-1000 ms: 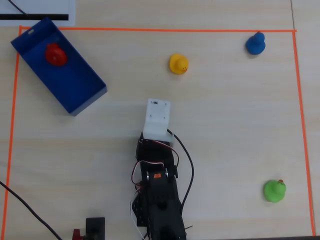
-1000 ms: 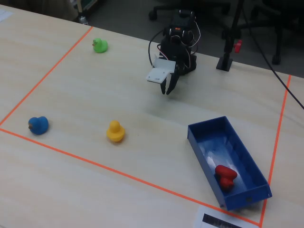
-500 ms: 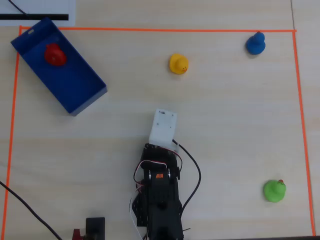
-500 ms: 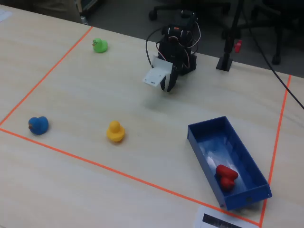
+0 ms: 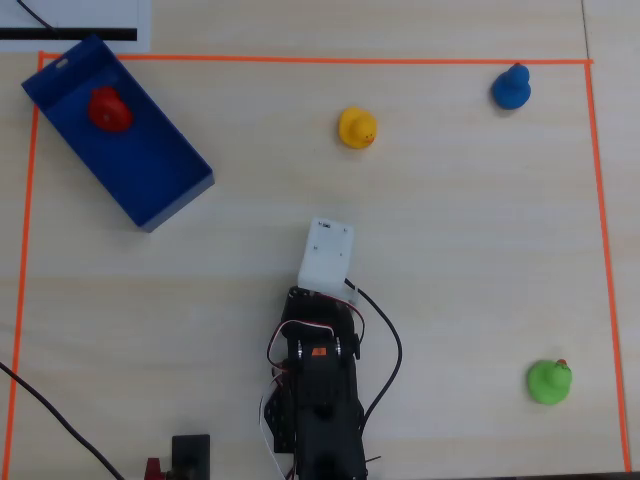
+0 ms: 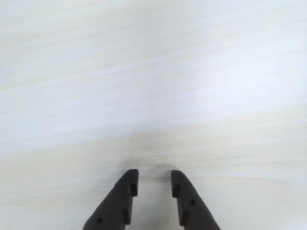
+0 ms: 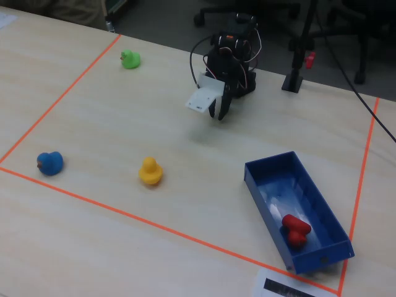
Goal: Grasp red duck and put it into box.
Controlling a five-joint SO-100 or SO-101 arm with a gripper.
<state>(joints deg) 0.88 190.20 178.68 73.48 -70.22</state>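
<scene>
Clearly, a wide stretch of bare table (image 5: 450, 260) is left open around the arm (image 5: 320, 400), which is folded back near the lower edge of the overhead view. The work area is bounded by orange tape (image 5: 300, 58) laid as a rectangle, and all the toys lie inside it. The box (image 5: 160, 185) is set at an angle in the upper left corner of the overhead view, close to the tape on two sides, and the red duck (image 5: 108, 108) is seen lying inside it, toward the end nearest that corner. In the fixed view the red duck (image 7: 295, 228) is shown resting on the floor of the box (image 7: 266, 179), near its closer end.

A yellow duck (image 5: 357, 128) is placed near the top middle, a blue duck (image 5: 511, 88) near the top right corner just inside the tape, and a green duck (image 5: 548, 381) at the lower right; all three are well apart from one another and from the arm.

The gripper (image 6: 154, 181) is seen in the wrist view with its jaws slightly parted over pale wood grain, and nothing is held between them. Dark chairs and a stand are visible beyond the table in the fixed view.
</scene>
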